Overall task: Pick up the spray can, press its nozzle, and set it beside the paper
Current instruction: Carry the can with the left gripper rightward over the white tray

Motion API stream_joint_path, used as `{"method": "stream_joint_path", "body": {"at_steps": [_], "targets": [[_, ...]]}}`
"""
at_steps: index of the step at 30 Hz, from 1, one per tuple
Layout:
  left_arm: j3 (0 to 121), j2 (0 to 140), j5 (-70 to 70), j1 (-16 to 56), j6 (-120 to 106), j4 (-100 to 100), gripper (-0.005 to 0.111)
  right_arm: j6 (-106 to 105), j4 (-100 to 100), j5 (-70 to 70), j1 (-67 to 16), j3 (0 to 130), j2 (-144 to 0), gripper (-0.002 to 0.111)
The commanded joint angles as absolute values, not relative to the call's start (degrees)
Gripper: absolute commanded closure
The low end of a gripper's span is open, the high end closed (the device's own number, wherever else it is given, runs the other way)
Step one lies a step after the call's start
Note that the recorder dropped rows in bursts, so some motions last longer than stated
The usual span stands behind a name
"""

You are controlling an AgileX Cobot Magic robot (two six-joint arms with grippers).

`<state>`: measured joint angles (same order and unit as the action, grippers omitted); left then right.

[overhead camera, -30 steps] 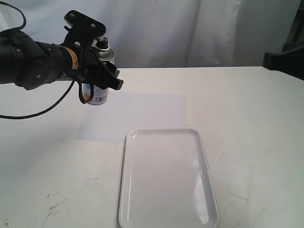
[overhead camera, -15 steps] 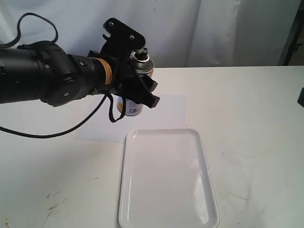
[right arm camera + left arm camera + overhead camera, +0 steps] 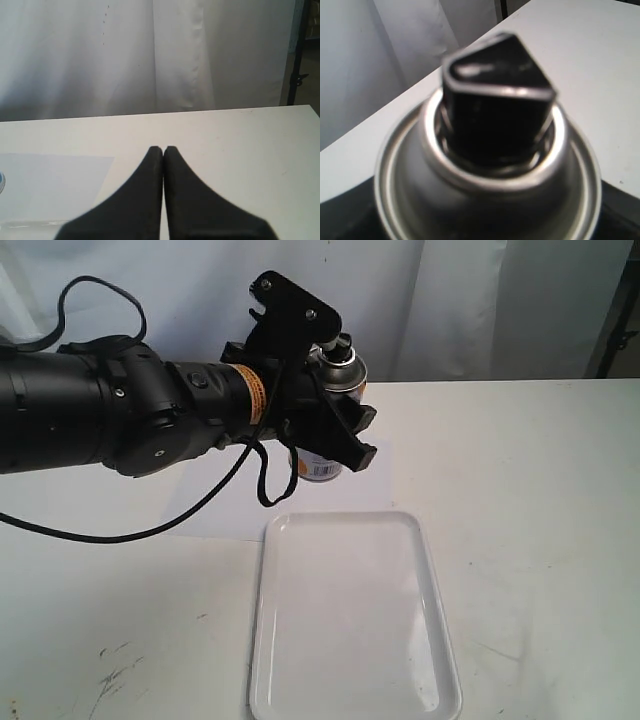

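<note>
My left gripper (image 3: 343,436) is shut on the spray can (image 3: 321,468) and holds it upright in the air above the right part of the paper (image 3: 225,521). The black nozzle (image 3: 343,343) tops the can's shiny dome; nothing touches it. The left wrist view is filled by the domed top (image 3: 485,200) and the nozzle (image 3: 497,115). The arm hides much of the white sheet. My right gripper (image 3: 163,150) is shut and empty, high over the table with the paper (image 3: 50,185) to one side. It does not show in the exterior view.
A glossy white tray (image 3: 258,640) with a raised rim lies in front of the paper, reaching the table's near edge. A black cable (image 3: 262,490) loops below the left arm. White curtains hang behind the table (image 3: 520,490).
The left arm has carried the can rightward, from the paper's left edge to above its right part. The dark arm part at the exterior view's right edge has gone out of view.
</note>
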<state>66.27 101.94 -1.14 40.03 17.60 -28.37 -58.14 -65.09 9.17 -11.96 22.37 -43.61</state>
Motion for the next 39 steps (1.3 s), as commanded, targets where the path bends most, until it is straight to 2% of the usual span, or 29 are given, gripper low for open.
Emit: {"method": "stream_joint_path", "body": {"at_steps": [1, 7, 14, 19, 32, 39], "targets": [[66.55, 100.6, -6.09, 40.27, 20.93, -28.09, 0.107, -58.01, -65.35, 8.98, -12.02, 22.17, -43.1, 0.108], [66.55, 100.6, -6.8, 40.27, 21.03, -28.09, 0.107, -58.01, -65.35, 8.94, -11.16, 21.39, -34.57, 0.108], [66.55, 100.6, -10.57, 40.27, 21.14, -28.09, 0.107, -58.01, -65.35, 13.74, 2.04, 13.64, -22.56, 0.108], [66.55, 100.6, -11.12, 40.27, 21.14, -28.09, 0.107, -58.01, -65.35, 16.19, 2.36, 10.26, -16.59, 0.108], [66.55, 100.6, -11.66, 40.27, 21.14, -28.09, 0.107, -58.01, -65.35, 15.9, 2.36, 10.26, -16.2, 0.108], [66.55, 100.6, -11.78, 40.27, 21.02, -28.09, 0.107, -58.01, -65.35, 5.23, 2.36, 10.26, -11.69, 0.108]]}}
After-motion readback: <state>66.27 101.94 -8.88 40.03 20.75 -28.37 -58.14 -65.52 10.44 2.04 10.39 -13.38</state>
